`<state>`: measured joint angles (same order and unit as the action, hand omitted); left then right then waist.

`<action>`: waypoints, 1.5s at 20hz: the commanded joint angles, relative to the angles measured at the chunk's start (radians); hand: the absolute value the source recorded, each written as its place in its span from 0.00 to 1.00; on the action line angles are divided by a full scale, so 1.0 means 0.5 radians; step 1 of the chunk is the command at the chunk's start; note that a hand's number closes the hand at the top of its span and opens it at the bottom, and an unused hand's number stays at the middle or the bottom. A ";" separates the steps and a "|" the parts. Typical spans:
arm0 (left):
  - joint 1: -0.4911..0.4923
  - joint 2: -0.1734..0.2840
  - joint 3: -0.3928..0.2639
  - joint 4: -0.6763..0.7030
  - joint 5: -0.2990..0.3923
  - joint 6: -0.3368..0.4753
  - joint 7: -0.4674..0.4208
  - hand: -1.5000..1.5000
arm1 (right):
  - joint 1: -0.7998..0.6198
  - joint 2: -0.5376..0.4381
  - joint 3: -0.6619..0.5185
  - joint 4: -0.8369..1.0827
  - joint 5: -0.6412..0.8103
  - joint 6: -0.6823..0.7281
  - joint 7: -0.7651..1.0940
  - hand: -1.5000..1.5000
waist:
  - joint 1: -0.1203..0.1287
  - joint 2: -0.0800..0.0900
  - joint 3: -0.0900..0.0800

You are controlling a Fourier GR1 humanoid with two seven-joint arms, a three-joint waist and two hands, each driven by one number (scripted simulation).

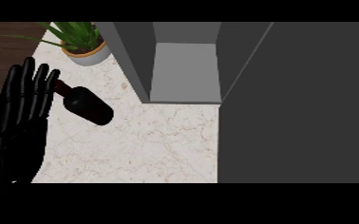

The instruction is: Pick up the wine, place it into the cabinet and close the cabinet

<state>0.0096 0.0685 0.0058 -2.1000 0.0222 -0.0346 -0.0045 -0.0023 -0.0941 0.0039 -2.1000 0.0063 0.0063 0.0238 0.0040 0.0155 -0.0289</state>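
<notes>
A dark wine bottle point(87, 104) lies on its side on the pale marble counter point(154, 142), neck pointing up-left. My left hand point(22, 109) stands at the left edge with its fingers straight and upright, just left of the bottle's neck. It holds nothing. The grey cabinet point(184, 71) is open, and its pale inner shelf shows bare. Its dark door point(288, 104) swings out to the right and fills that side of the view. My right hand does not show.
A potted green plant point(82, 45) in a pale pot stands at the back left, close to the cabinet's left wall. Dark wood shows beyond the counter's left edge.
</notes>
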 commanded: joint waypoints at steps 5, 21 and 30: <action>-0.298 0.185 0.196 0.341 0.143 -0.218 -0.250 0.00 | 0.250 0.044 0.149 -0.259 0.105 0.006 0.004 0.00 | -0.036 -0.031 0.056; -0.275 -0.133 -0.236 -0.188 0.410 0.119 0.579 0.00 | 0.182 -0.115 0.057 -0.765 -0.573 0.244 0.706 0.00 | -0.011 -0.033 0.058; -0.408 -0.136 -0.439 -0.355 0.252 0.404 0.836 0.00 | 0.055 0.043 0.389 -0.904 -0.261 0.053 1.004 0.00 | -0.017 -0.036 0.058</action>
<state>-0.1405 0.0067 -0.1772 -2.2558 0.1883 0.0874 0.3428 0.0092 -0.1131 0.1104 -2.4172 -0.1656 0.0858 0.4351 -0.0012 -0.0014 0.0002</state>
